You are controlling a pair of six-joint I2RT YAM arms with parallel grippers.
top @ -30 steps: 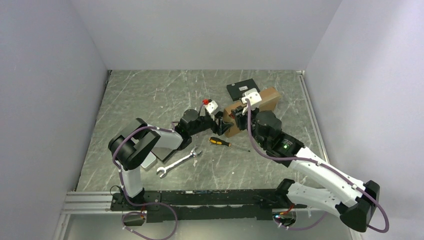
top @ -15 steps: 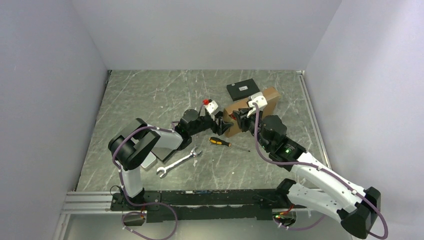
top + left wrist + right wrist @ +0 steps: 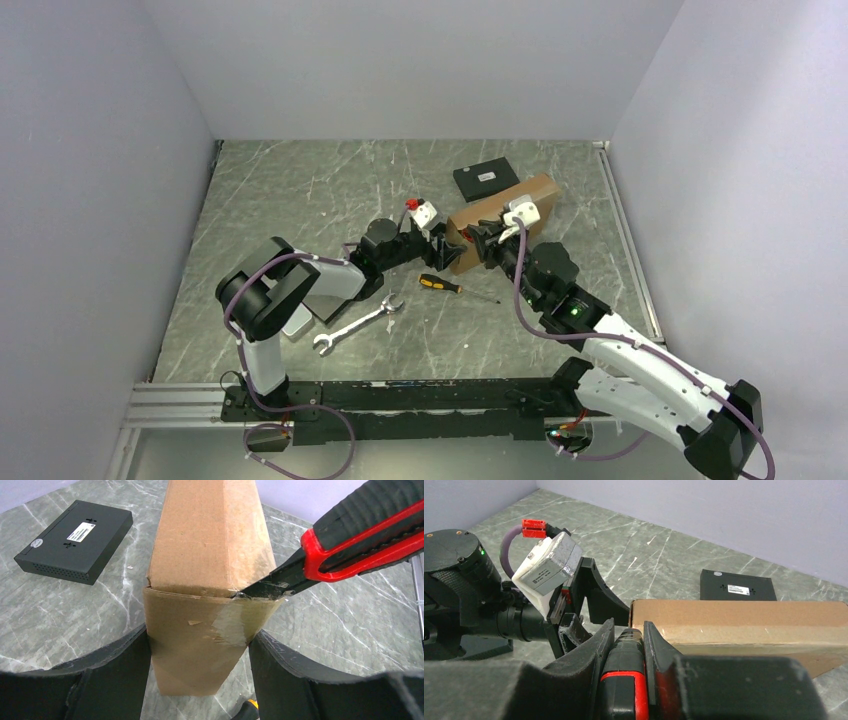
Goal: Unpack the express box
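The brown cardboard express box [image 3: 500,215] lies at the back right of the table. My left gripper [image 3: 443,247] is shut on the box's near end [image 3: 197,645], one finger on each side. My right gripper [image 3: 487,238] is shut on a red and black utility knife [image 3: 626,680]. The knife [image 3: 350,545] comes in from the right in the left wrist view. Its blade tip [image 3: 250,591] is at the taped seam where the lid meets the end flap. Clear tape [image 3: 240,622] on that corner is torn and wrinkled. The box also shows in the right wrist view [image 3: 744,622].
A small black flat box with a label [image 3: 485,179] lies just behind the express box; it also shows in the left wrist view [image 3: 75,540]. A screwdriver with an orange and black handle [image 3: 440,284], a wrench [image 3: 358,325] and a grey slab [image 3: 300,322] lie nearer the arms.
My right arm has only shifted and turned a little, keeping the knife at the box's near end. The left arm has not moved.
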